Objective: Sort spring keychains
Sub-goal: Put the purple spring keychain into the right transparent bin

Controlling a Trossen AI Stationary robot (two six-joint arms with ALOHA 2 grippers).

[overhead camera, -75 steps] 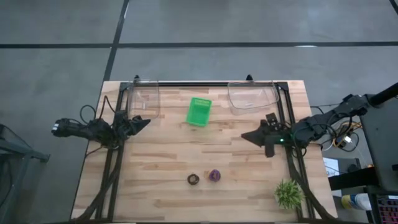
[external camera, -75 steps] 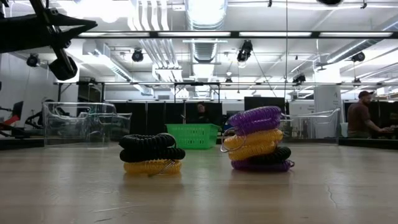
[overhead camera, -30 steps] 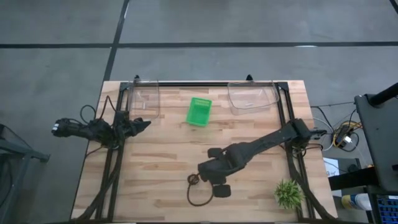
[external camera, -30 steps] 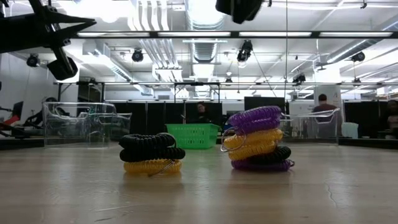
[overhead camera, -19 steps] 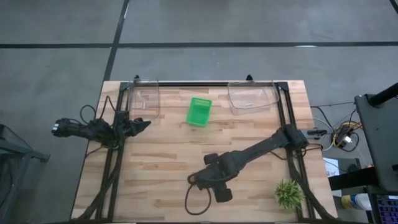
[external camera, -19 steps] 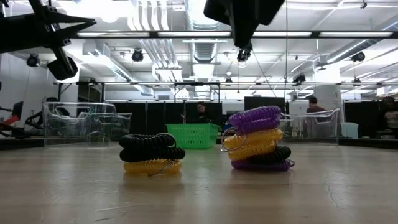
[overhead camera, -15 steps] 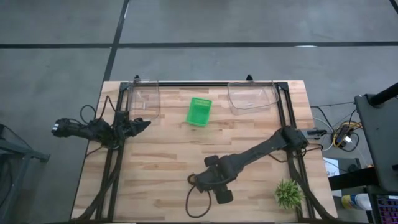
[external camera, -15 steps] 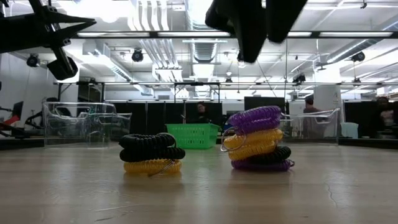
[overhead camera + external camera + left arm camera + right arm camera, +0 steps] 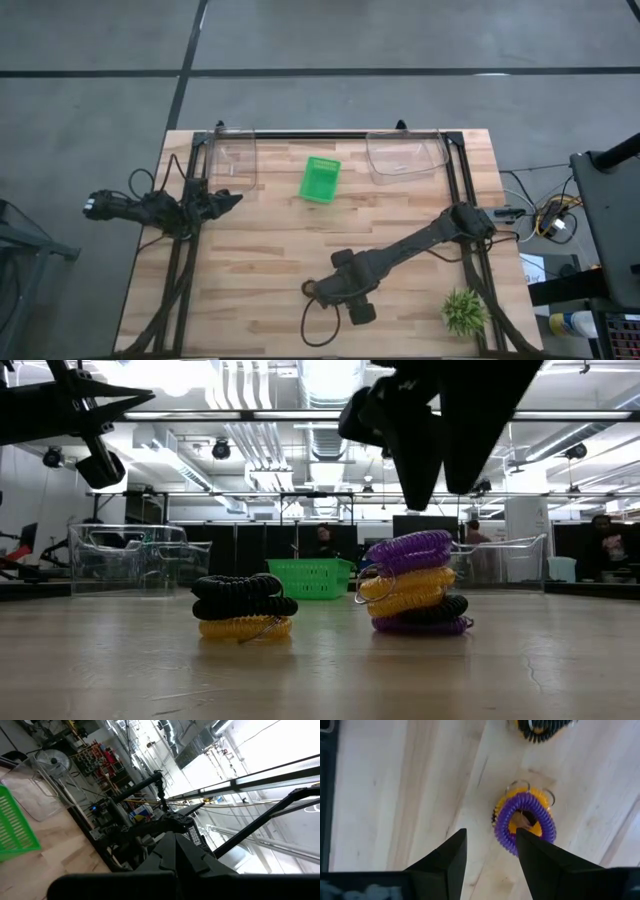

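Two small stacks of spring keychains stand near the table's front middle. One is black on yellow (image 9: 245, 608). The other (image 9: 412, 582) has a purple coil (image 9: 525, 822) on top, with yellow, black and purple coils under it. My right gripper (image 9: 432, 465) hangs open just above the purple-topped stack, fingers pointing down, touching nothing. In the high view the right gripper (image 9: 335, 290) hides that stack, and the black one (image 9: 311, 288) shows beside it. My left gripper (image 9: 235, 198) waits shut at the table's left, above the wood.
A green basket (image 9: 320, 179) stands at the far middle, between two clear bins (image 9: 232, 158) (image 9: 405, 155). A spiky green plant (image 9: 465, 311) sits at the near right. A cable loop (image 9: 320, 325) hangs from my right wrist. People stand in the room behind.
My right gripper has come down toward the purple-topped stack and moved a little toward the table's near left. Both stacks stand as before.
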